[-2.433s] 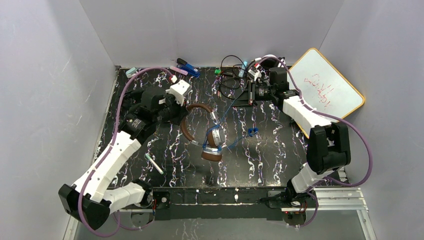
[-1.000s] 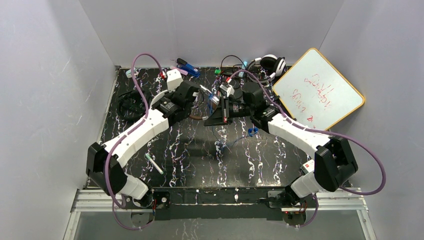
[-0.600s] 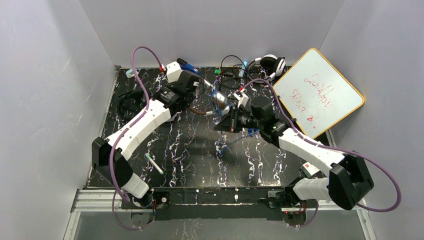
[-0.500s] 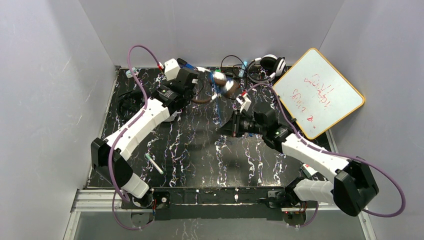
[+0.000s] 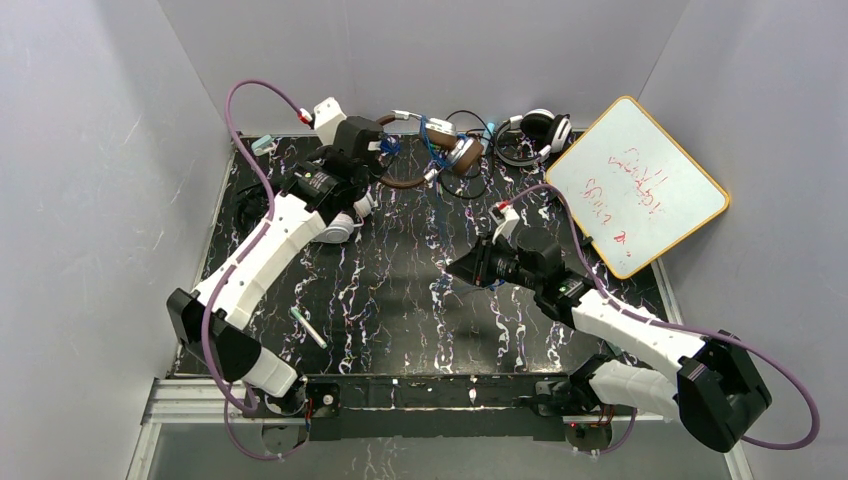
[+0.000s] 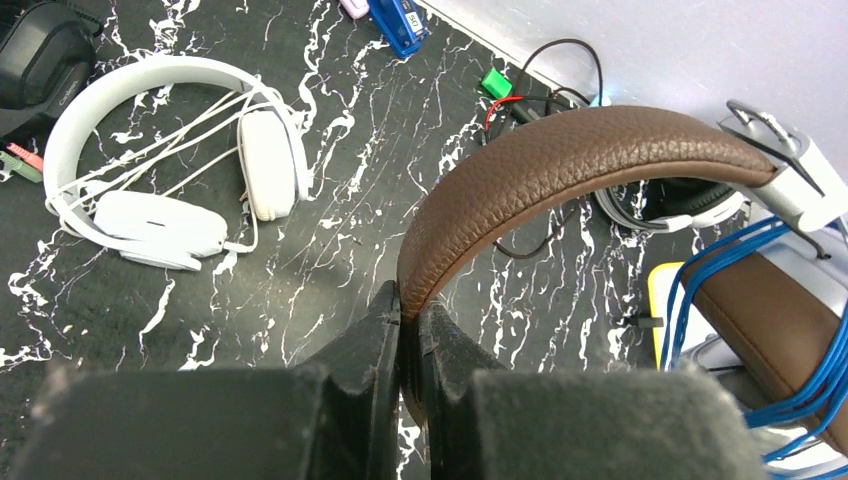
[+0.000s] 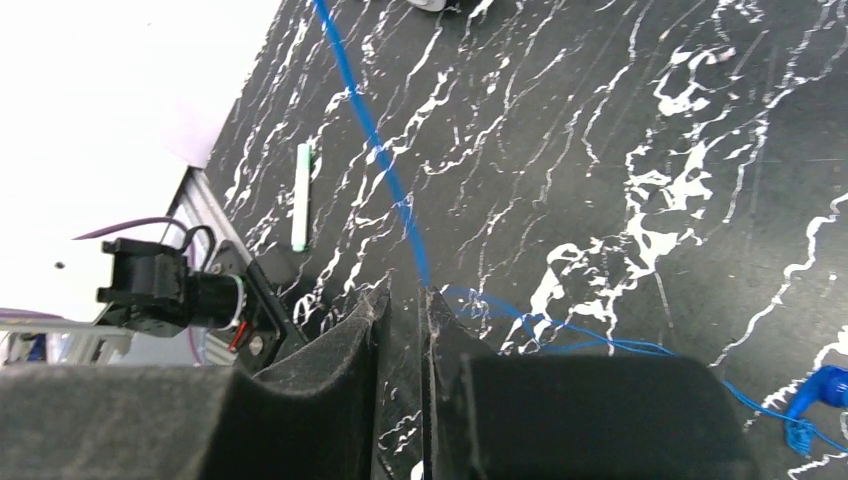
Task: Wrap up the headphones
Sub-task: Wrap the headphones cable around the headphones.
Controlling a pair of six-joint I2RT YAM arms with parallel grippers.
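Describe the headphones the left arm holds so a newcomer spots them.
Go to the table's back edge, left of the whiteboard. The brown headphones are there, headband pinched in the left fingers. Only this pair has brown padding and a blue cord.

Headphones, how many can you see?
4: brown pair in left gripper, white pair near it, black pair far left, black-and-white pair by whiteboard. Some may be hidden.

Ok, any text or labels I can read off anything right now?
whiteboard: red handwriting, too scrawled to read.
blue item: white label, too blurred to read.
black headset: faint lettering, too small to read.
No other text shows.
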